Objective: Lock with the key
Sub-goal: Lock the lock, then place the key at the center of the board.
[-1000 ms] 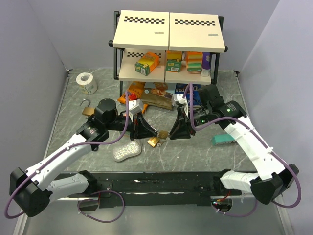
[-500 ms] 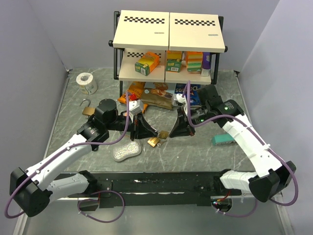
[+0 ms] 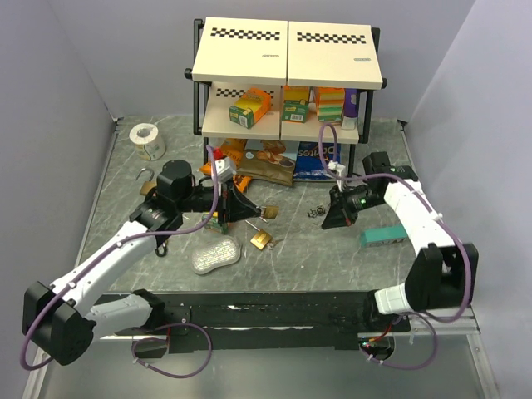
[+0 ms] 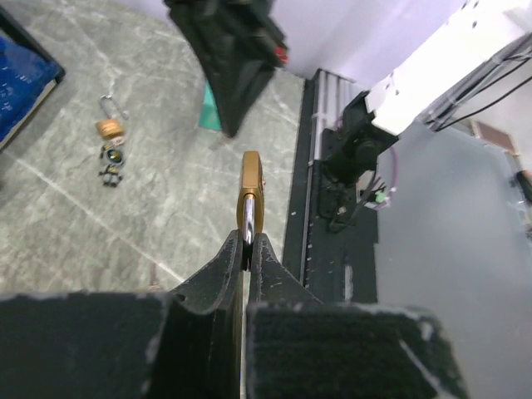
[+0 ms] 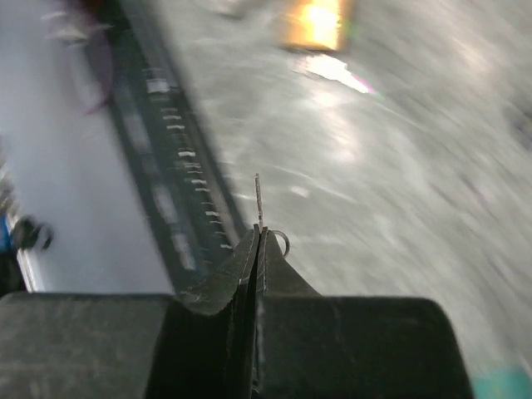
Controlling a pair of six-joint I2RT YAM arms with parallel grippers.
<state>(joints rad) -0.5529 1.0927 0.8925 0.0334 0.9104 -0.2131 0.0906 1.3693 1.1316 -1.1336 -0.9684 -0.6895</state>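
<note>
A brass padlock [image 4: 252,184] stands edge-on, and my left gripper [image 4: 247,246] is shut on its silver shackle. From above, this padlock [image 3: 268,213] hangs just past the left gripper [image 3: 252,211] at the table's middle. My right gripper [image 5: 259,236] is shut on a thin key [image 5: 258,198], blade pointing away, with its ring [image 5: 282,243] beside the fingertips. In the top view the right gripper [image 3: 334,221] sits apart, to the right of the held padlock. It shows as a dark shape [image 4: 229,58] in the left wrist view.
A second brass padlock [image 3: 261,240] lies on the table below the held one. A small padlock with keys [image 4: 110,133] lies between the grippers. An open padlock [image 3: 148,182], tape roll [image 3: 146,140], grey case [image 3: 215,256], teal box [image 3: 383,238] and stocked shelf [image 3: 283,125] surround the work area.
My right gripper closed its jaws and drew back to the right, away from the left gripper. The left gripper shifted slightly back with the padlock.
</note>
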